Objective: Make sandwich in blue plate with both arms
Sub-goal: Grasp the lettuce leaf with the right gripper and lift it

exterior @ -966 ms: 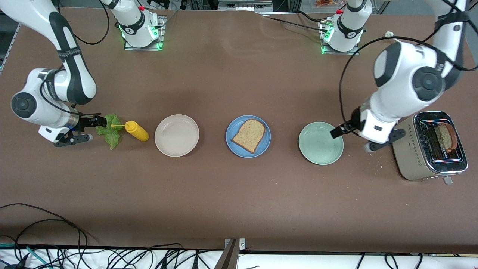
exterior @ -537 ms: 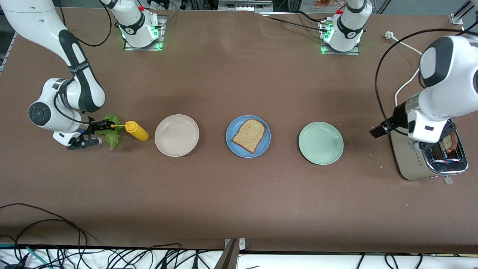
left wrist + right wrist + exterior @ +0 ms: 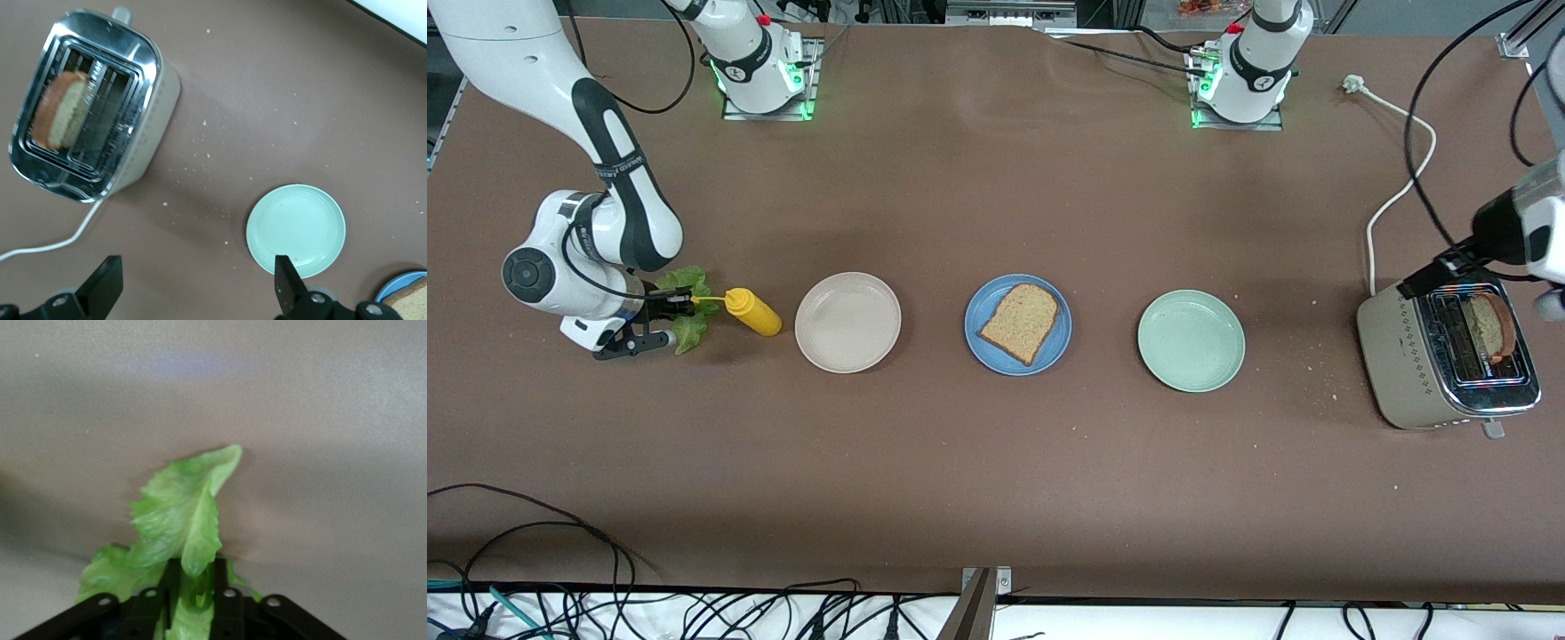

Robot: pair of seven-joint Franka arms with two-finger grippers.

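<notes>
Nearest you, along the table edge, lies a tangle of black cables.

Farther in, you find a row running from the right arm's end to the left arm's. At the right arm's end the right gripper is down at the table, and in its wrist view you see its fingers pressed in on the lettuce, pinching the leaf between them. The lettuce sits crumpled at the gripper, touching the tip of a yellow squeeze bottle that lies on its side just beside it. Next along you see the beige plate, bare. Then comes the blue plate in the middle of the row, with one slice of bread lying flat on it. The green plate follows, also bare, with crumbs scattered on the table between it and the toaster.

The toaster stands at the left arm's end, and you can see the second slice upright in one slot; the left wrist view shows the same slice in the toaster. Its white cord trails away toward the bases.

The left gripper hangs in the air over the toaster's farther edge, its fingers spread wide and holding nothing.

Farthest from you, the two bases stand along the table's edge.
</notes>
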